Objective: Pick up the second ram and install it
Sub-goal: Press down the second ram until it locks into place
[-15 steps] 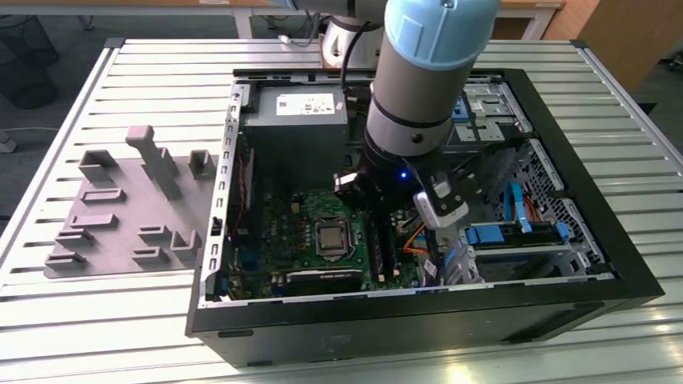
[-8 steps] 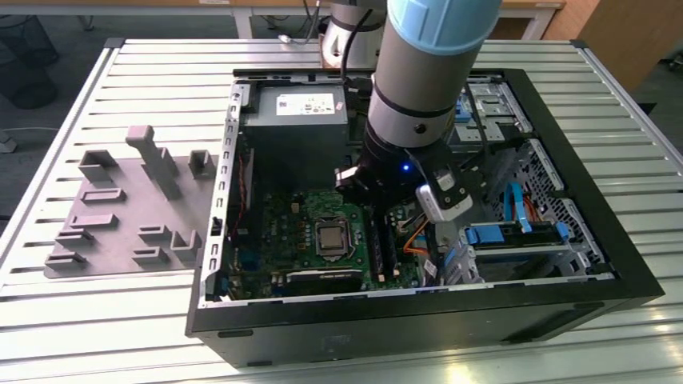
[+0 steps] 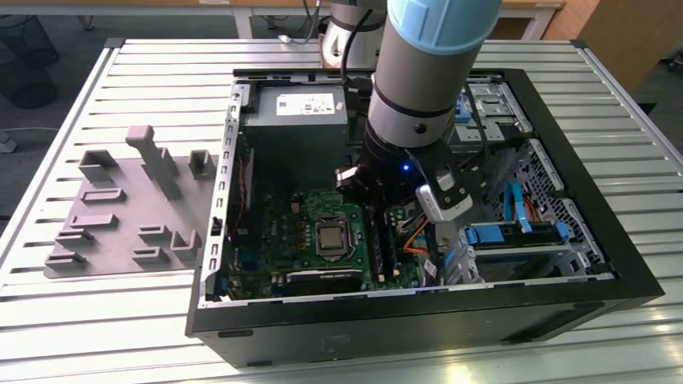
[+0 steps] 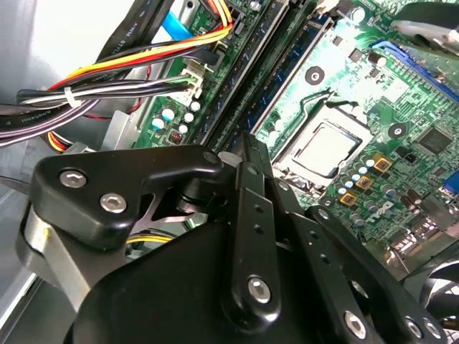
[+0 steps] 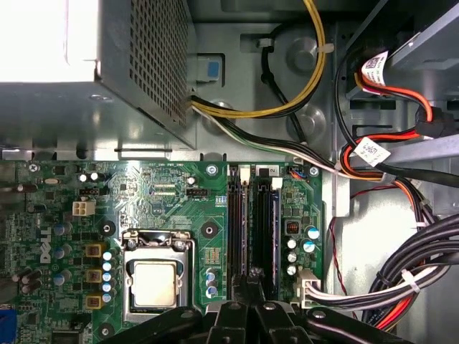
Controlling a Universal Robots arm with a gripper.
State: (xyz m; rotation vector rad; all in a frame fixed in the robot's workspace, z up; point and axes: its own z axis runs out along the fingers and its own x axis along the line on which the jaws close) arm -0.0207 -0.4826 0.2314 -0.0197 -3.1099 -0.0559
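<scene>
Blue-green stick: the second ram [image 5: 266, 229] reads as the long blue-edged strip standing in the memory slots [image 5: 238, 229] on the motherboard [image 5: 172, 201]. I judge it to be in a slot, but I cannot tell whether it is fully seated. In the second wrist view the same strip [image 4: 305, 61] runs beside the processor socket [image 4: 323, 150].

Long axis: it runs along the slots, from the end by the power supply [image 5: 86, 64] towards the opposite end, parallel to the neighbouring black slots.

End effector: in the first wrist view the end effector [image 5: 251, 276] sits right over the slot rows towards the end nearer the power supply. Its black fingers [image 4: 247, 208] look pressed together, tapering to one narrow tip. I cannot make out any stick pinched between them.

Key relation: the stick lies straight ahead of the tip and just beside it, on the side towards the processor socket. Whether tip and stick are touching cannot be told.

Arm: the arm [image 3: 421, 80] reaches down into the open computer case [image 3: 597, 232], over the motherboard's right part in the exterior view.

Cables: a bundle of cables [image 5: 401, 287] lies near the slots on the side away from the socket, apart from the tip.

Grey fixture: the fixture blocks [image 3: 128, 208] stand on the slatted tabletop [image 3: 64, 320], well apart at the exterior view's left.
</scene>
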